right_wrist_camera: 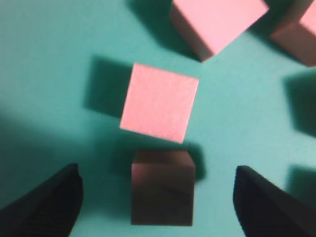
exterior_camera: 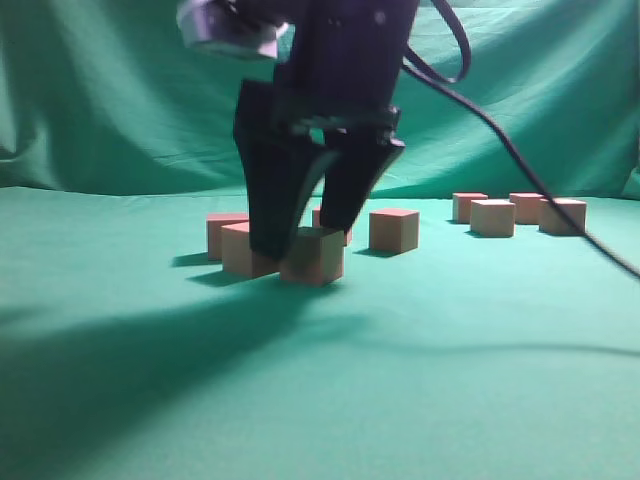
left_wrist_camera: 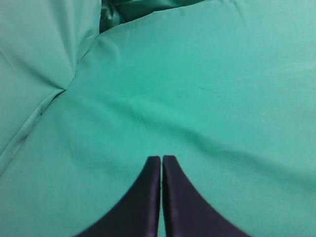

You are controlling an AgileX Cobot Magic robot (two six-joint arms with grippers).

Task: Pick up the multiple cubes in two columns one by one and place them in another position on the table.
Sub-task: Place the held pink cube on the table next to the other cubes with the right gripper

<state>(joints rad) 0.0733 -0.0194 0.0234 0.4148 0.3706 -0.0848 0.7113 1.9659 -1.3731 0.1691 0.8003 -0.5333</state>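
Note:
My right gripper (exterior_camera: 300,240) is low over the table (exterior_camera: 450,330), open wide, its black fingers on either side of one shaded cube (right_wrist_camera: 162,187) without touching it (exterior_camera: 315,257). In the right wrist view (right_wrist_camera: 157,169) a pink cube (right_wrist_camera: 159,102) lies just beyond that one, and two more sit at the top (right_wrist_camera: 217,19) and top right (right_wrist_camera: 301,29). In the exterior view other cubes stand close by (exterior_camera: 240,250), (exterior_camera: 393,230). My left gripper (left_wrist_camera: 161,159) is shut and empty over bare green cloth; no cube shows in its view.
A separate group of several cubes (exterior_camera: 492,217) stands at the back right of the table. A black cable (exterior_camera: 540,190) hangs from the right arm across that side. The wrinkled green backdrop (exterior_camera: 120,100) rises behind the table.

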